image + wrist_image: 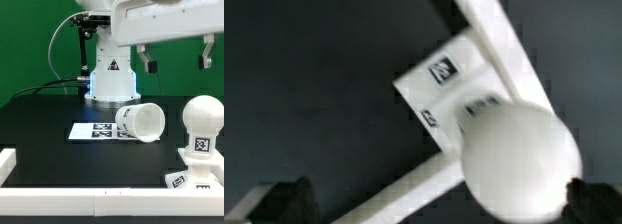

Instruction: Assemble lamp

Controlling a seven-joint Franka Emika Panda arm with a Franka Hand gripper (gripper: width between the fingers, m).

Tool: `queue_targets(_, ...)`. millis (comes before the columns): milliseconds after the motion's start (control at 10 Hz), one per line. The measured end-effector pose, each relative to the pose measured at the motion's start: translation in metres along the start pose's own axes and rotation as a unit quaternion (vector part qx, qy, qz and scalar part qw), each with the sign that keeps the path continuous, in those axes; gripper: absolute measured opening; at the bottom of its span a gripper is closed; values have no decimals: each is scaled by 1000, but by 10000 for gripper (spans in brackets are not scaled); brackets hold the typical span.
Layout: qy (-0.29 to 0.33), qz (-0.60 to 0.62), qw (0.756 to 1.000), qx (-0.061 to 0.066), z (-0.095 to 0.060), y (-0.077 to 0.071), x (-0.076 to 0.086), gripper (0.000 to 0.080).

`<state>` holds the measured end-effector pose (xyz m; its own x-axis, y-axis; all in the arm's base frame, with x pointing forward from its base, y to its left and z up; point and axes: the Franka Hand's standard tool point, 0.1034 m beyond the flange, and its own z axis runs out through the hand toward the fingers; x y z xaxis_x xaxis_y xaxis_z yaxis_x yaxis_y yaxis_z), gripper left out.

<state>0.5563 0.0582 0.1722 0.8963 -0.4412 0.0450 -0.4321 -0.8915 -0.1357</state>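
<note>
White hard plastic made up all three lamp parts, so they looked light, stiff and smooth, apt to slip in a loose grip. The shade [140, 120] lay on its side on the black worktop [40, 112], at the end of the marker board [88, 130] toward the exterior view's right. The bulb [203, 112] stood upright on the base [190, 178], well toward that same side. The gripper [177, 60] hung high above the bulb, released and empty, its fingers spread wide. The shade seemed the part not yet fitted. Being a cone, it could roll, so pinching its thin wall at the rim looked the surest hold.
</note>
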Motion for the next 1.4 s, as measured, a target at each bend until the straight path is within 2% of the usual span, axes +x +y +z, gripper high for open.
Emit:
queue_targets(100, -4, -66, 998, -15, 2, 10, -6, 698)
queue_targets(200, -2, -158, 987, -38, 6, 17, -11, 698)
queue_targets(700, -6, -325, 945, -39, 10, 20, -13, 698)
queue_targets(800, -7, -325, 945, -39, 11, 21, -14, 698)
queue_targets(900, -21, -331, 942, -49, 17, 31, -22, 698)
queue_targets(1000, -50, -341, 936, -73, 18, 45, -32, 698)
queue_targets(1100, -48, -346, 932, -96, 16, 54, -37, 698)
queue_targets(1200, -66, -344, 931, -103, 17, 59, -45, 698)
queue_targets(1400, -131, -338, 923, -126, 17, 60, -45, 698)
